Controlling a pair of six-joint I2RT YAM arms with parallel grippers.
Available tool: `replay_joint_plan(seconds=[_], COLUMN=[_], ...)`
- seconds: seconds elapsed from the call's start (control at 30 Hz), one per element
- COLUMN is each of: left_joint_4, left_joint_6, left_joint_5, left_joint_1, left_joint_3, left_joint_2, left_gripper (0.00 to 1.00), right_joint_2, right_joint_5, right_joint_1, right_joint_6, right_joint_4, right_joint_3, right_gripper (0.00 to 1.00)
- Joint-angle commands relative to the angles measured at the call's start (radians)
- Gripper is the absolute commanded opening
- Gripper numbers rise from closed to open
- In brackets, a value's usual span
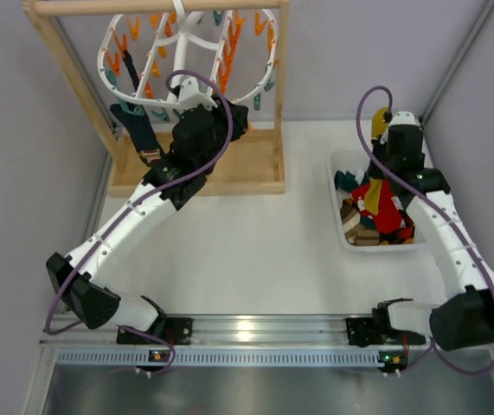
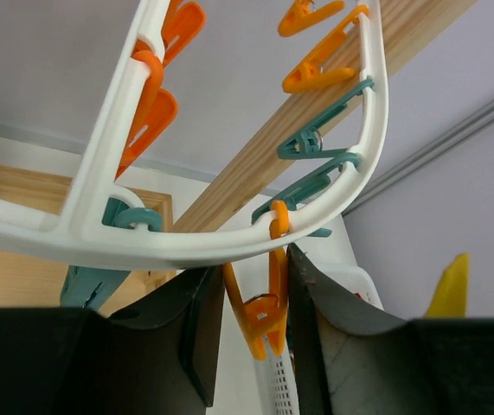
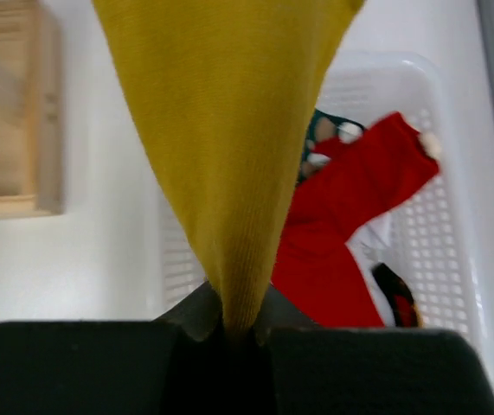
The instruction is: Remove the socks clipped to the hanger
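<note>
Left wrist feed first: my left gripper (image 2: 253, 346) has its jaws partly open, with an orange clip (image 2: 264, 316) hanging straight down into the gap. The dark fingers (image 2: 196, 328) sit very close on either side of it, and I can't tell whether either pad actually touches. That clip dangles from the curved white rim of the hanger (image 2: 229, 246), and teal clips (image 2: 311, 143) are strung along the ring above it.

On the top camera, my left arm (image 1: 134, 216) reaches up under the near right side of the ring. The ring hangs inside the wooden frame (image 1: 259, 169) at the far left of the table (image 1: 255, 259). One dark sock (image 1: 140, 131) hangs from the ring's near left edge, patterned end lowest, just left of that arm.

Over to the right wrist: my right gripper (image 3: 238, 333) is clamped tight on a mustard yellow sock (image 3: 229, 130). The fabric is pinched to a narrow neck at the fingertips and fans wide beyond them. Behind it sits a white mesh basket (image 3: 441, 259) with a red sock (image 3: 342, 225) draped over other socks inside. From above, the right gripper is at the basket's far end, well apart from the hanger.
</note>
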Motion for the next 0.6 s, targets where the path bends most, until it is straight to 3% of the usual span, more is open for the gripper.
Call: replay_joint_plan(seconds=[0.0,0.07,0.1,0.2,0.27,0.33,0.37,0.57], left_joint_4=[0.016,0.017,0.017,-0.012,-0.032,-0.041,-0.052,-0.067], left_joint_6=[0.017,0.019,0.022,0.037,0.049,0.068,0.069,0.091], left_joint_5=[0.148,0.174,0.185,0.219,0.226,0.236,0.245,0.357], left_joint_1=[-0.011,-0.01,-0.01,-0.01,-0.01,-0.011,-0.01,-0.01], left_joint_3=[0.004,0.002,-0.006,0.01,0.014,0.02,0.02,0.01], left_joint_2=[0.011,0.008,0.005,0.007,0.008,0.007,0.007,0.002], left_gripper=[0.38,0.41,0.43,0.48,0.53,0.59,0.62,0.79], right_joint_2=[0.125,0.216,0.242,0.341,0.4,0.415,0.408,0.196], right_joint_5=[0.07,0.07,0.066,0.02,-0.002,-0.007,0.0,-0.043], right_joint_1=[-0.13,-0.163,-0.19,-0.264,-0.272,-0.272,-0.272,-0.232], right_joint_6=[0.01,0.017,0.036,0.08,0.083,0.096,0.102,0.128], right_joint_4=[-0.104,-0.089,-0.069,-0.026,-0.029,-0.045,-0.045,0.006], right_joint_3=[0.109,0.14,0.14,0.133,0.142,0.146,0.143,0.09], right_gripper=[0.0,0.01,0.12,0.12,0.2,0.54,0.63,0.89])
